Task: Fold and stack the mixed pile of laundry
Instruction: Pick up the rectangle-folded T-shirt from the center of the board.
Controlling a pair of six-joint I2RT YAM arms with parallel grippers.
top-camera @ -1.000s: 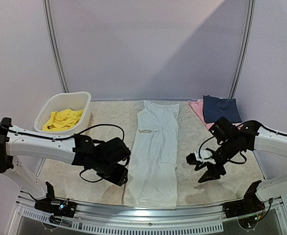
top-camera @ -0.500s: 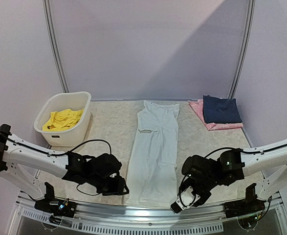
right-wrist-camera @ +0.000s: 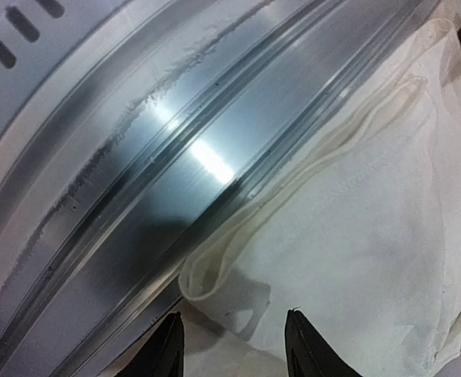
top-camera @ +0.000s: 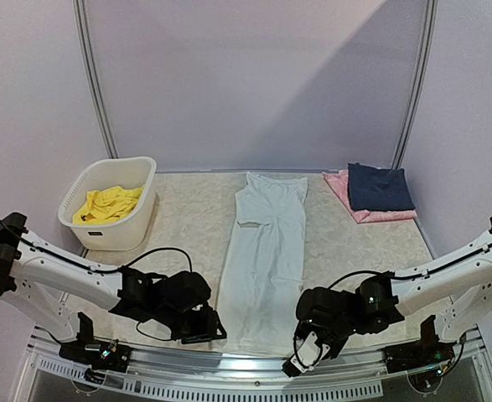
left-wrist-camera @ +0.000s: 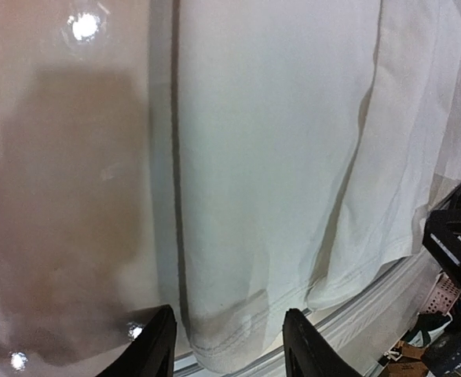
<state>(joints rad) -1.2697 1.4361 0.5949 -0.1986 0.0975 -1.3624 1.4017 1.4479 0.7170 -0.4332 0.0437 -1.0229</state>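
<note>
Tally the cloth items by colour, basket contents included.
white T-shirt: 1
yellow garment, in the basket: 1
pink garment, folded: 1
dark blue garment, folded on the pink one: 1
Total: 4

White arms (top-camera: 69,270), black grippers (top-camera: 208,335), looping black cables (top-camera: 157,249)
</note>
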